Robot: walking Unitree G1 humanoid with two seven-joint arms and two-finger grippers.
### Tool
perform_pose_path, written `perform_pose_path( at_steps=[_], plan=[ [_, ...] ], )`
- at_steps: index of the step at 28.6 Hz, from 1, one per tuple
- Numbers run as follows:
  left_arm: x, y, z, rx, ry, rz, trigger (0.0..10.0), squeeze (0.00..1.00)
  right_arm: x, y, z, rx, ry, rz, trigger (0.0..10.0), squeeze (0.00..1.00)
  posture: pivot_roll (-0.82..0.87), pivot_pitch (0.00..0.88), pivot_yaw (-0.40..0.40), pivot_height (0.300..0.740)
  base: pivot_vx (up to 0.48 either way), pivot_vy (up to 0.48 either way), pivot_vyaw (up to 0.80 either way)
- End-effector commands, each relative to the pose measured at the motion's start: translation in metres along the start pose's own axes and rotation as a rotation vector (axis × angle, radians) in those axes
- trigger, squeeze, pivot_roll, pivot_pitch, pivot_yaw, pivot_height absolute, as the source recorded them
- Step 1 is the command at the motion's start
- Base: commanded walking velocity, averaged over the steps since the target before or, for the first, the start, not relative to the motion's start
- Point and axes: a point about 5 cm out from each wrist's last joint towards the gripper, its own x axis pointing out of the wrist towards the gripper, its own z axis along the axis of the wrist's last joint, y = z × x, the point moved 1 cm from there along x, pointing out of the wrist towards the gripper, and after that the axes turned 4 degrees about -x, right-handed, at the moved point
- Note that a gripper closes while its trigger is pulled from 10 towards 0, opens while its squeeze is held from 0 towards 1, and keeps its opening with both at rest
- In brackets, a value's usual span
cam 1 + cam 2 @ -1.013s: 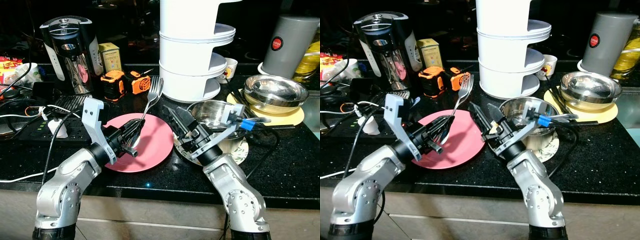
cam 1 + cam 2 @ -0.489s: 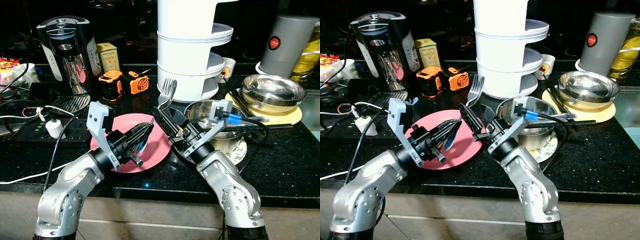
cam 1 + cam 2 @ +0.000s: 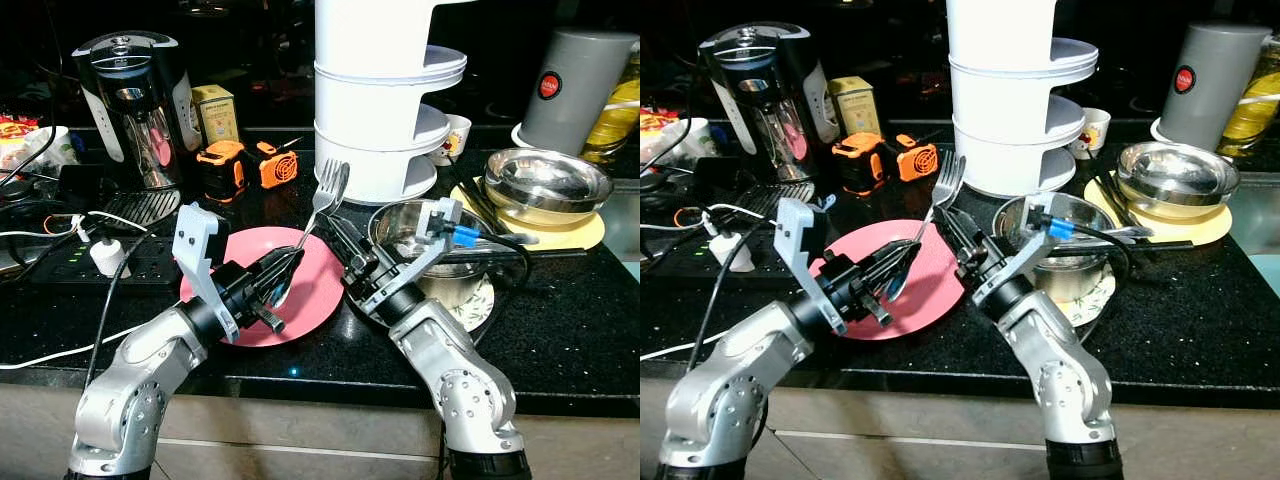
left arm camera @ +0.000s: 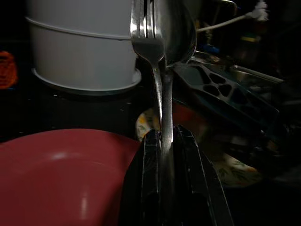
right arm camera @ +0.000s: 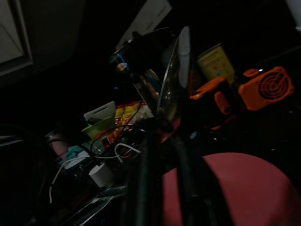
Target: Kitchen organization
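My left gripper (image 3: 283,268) hovers over the pink plate (image 3: 322,288), shut on the handles of a fork (image 3: 326,192) and a spoon (image 4: 181,33) that stand tines and bowl up, side by side. My right gripper (image 3: 338,232) has come in from the right and its fingers (image 4: 221,89) close on the spoon's neck just below the bowl. In the right wrist view the spoon (image 5: 181,61) stands edge-on between the fingers, with the plate (image 5: 244,188) below.
A white tiered stand (image 3: 385,100) rises right behind the utensils. A steel bowl (image 3: 396,216) sits under my right arm and another steel bowl (image 3: 548,180) at the right. A kettle (image 3: 140,100), orange tape measures (image 3: 225,165), cables and a power strip (image 3: 60,265) crowd the left.
My right gripper moved left to the utensils and closed its fingers near the spoon. The left gripper shifted slightly right, keeping the fork at about the same slant.
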Motion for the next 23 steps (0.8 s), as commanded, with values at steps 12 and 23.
perform_pose_path(
  at_steps=[12,23],
  plan=[
    [-0.001,0.006,0.001,0.024,-0.013,0.04,1.7,0.0,0.001,-0.003,-0.001,-0.023,0.016,-0.027,0.0,0.0,0.0,0.0,0.002,0.74,0.0,0.0,0.0],
    [-0.007,0.039,0.012,0.04,-0.087,0.291,10.0,1.0,0.001,-0.005,-0.002,-0.051,0.025,-0.048,0.0,0.0,-0.01,0.0,0.001,0.74,0.0,0.0,0.0]
  ],
)
